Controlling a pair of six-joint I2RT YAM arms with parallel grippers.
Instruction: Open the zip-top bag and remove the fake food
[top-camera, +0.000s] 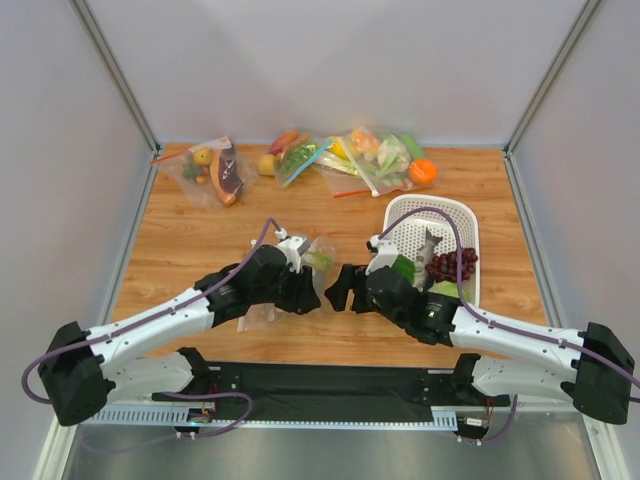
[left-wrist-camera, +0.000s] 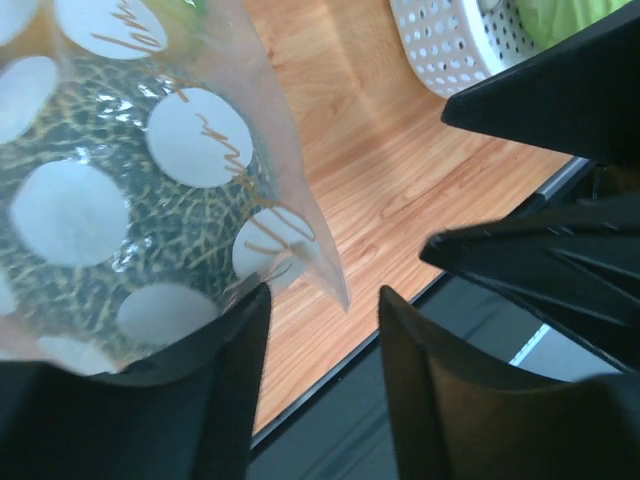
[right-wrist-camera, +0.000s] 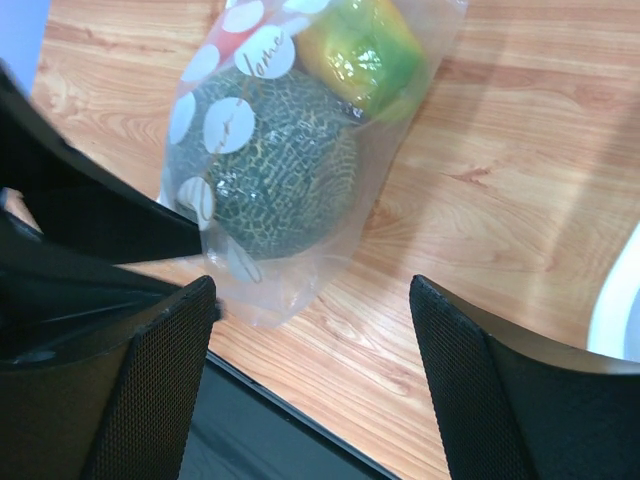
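The zip-top bag (top-camera: 305, 262), clear with white polka dots, lies on the table mostly beneath my left gripper. Inside it is the fake food: a grey-green netted ball (right-wrist-camera: 270, 165), a yellow-green fruit (right-wrist-camera: 360, 50) and a red piece (right-wrist-camera: 225, 45). My left gripper (left-wrist-camera: 323, 295) is open; its left finger (left-wrist-camera: 235, 360) touches the bag's lower edge, and the bag's corner (left-wrist-camera: 330, 280) hangs just above the gap. My right gripper (right-wrist-camera: 312, 285) stands wide open over the wood, facing the bag, whose clear end lies by its left finger (right-wrist-camera: 170, 340). Both grippers nearly meet at the near side (top-camera: 325, 292).
A white basket (top-camera: 430, 199) at the right holds dark grapes (top-camera: 450, 265) and a green piece. Plain clear bags of food (top-camera: 212, 172) (top-camera: 370, 160) and an orange (top-camera: 423, 172) lie along the back. The table's black front edge (right-wrist-camera: 270, 430) runs just below the grippers.
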